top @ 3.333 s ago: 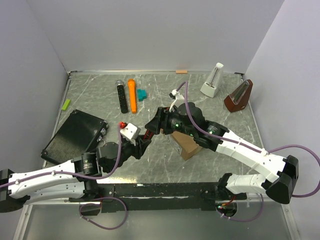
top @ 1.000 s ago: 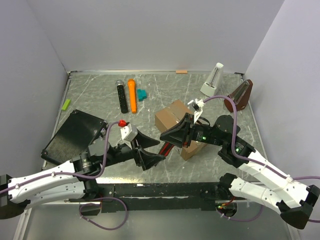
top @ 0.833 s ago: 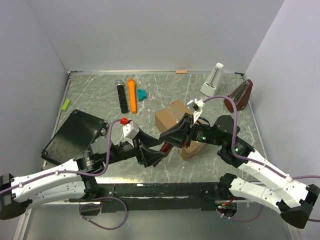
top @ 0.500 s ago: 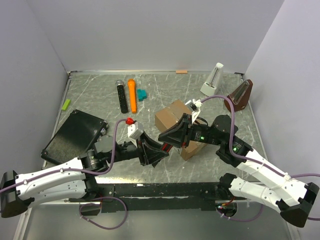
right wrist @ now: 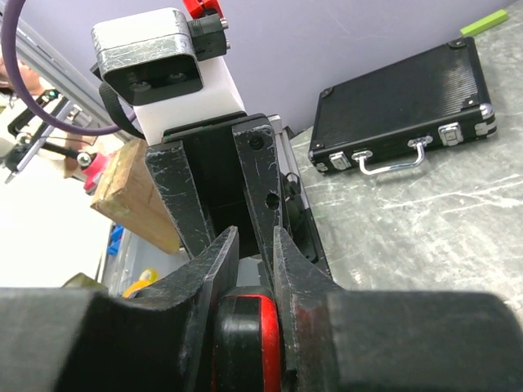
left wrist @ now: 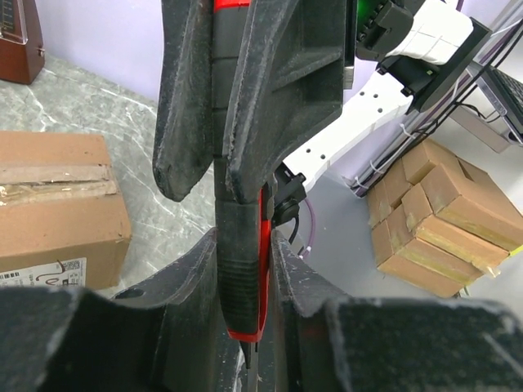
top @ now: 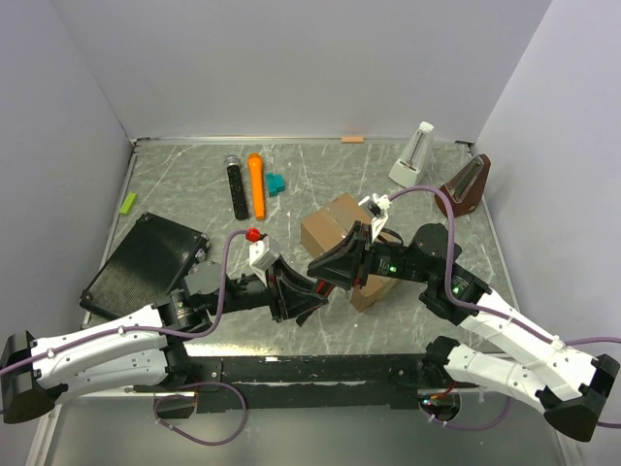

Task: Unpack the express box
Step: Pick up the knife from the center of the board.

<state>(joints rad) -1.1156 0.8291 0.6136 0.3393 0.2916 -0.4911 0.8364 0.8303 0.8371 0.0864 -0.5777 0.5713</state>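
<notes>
Top external shows us both arms meeting over the middle of the table (top: 194,204), with the left gripper (top: 296,294) and right gripper (top: 332,267) nose to nose just in front of the express box (top: 335,221). We read this as a handover, because a red-and-black cutter (left wrist: 241,302) sits between both sets of jaws at once. In the left wrist view the left jaws stand narrow, pressed on the cutter's ribbed black grip. The right jaws, also narrow, clamp the same handle from above. A shared hold lets one arm settle a working grip before the other lets go. We judge the tool is meant for the tape.

The express box stands on the table behind the grippers, upright and shut, with part of it under the right arm. Its clear tape strip (left wrist: 53,184) runs unbroken along the top seam, so we can see nothing of what is inside. The other container, a black ribbed case (right wrist: 409,110), lies flat at the left of the table, well apart from the box. Its lid is down and its latches look closed, so its contents are hidden too. Nothing is unpacked yet.
</notes>
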